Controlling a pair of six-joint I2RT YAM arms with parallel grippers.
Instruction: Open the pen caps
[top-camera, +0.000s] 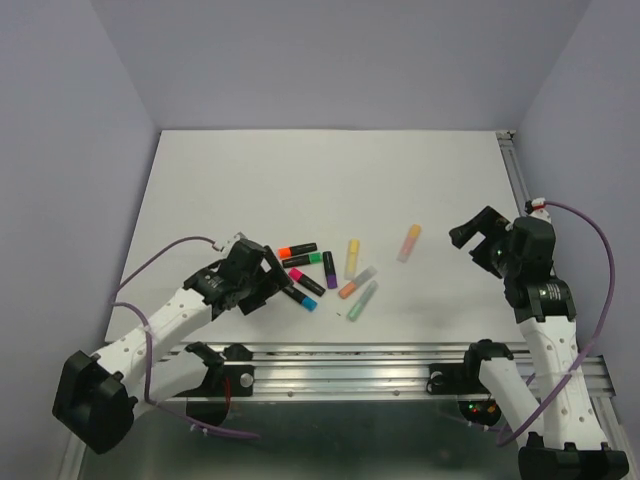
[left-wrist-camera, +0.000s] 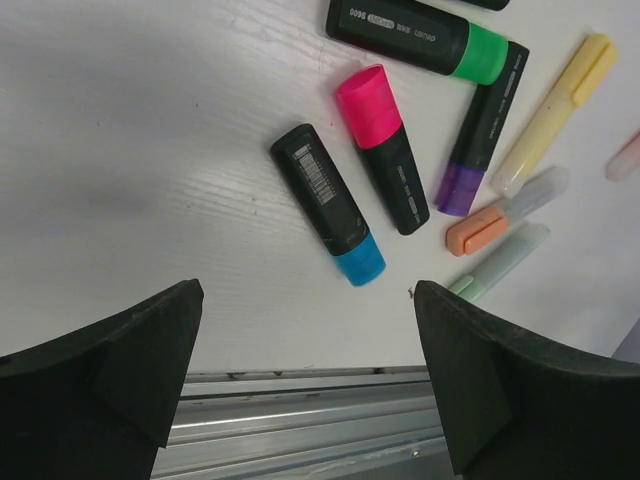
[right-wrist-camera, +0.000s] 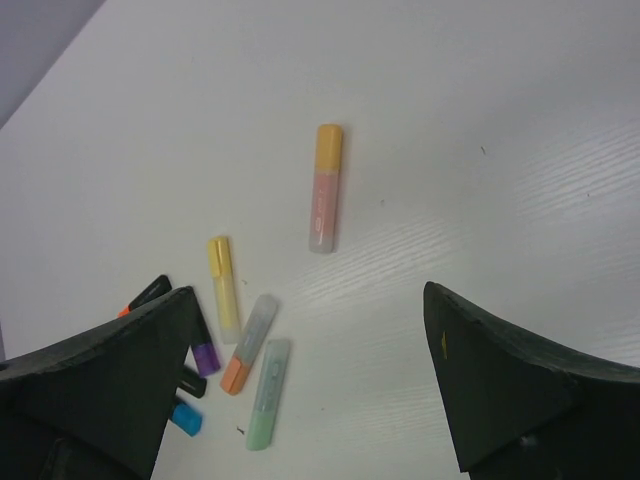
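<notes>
Since left gripper (left-wrist-camera: 308, 375) and right gripper (right-wrist-camera: 305, 385) held nothing, jaws fully spread, best plan was pinning black barrel (left-wrist-camera: 318, 190) while pulling cyan cap (left-wrist-camera: 360, 262) axially.

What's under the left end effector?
The left end effector is open; between its fingers show bare table and the metal rail. The cyan cap lies just ahead. Anything beneath its body is hidden.
</notes>
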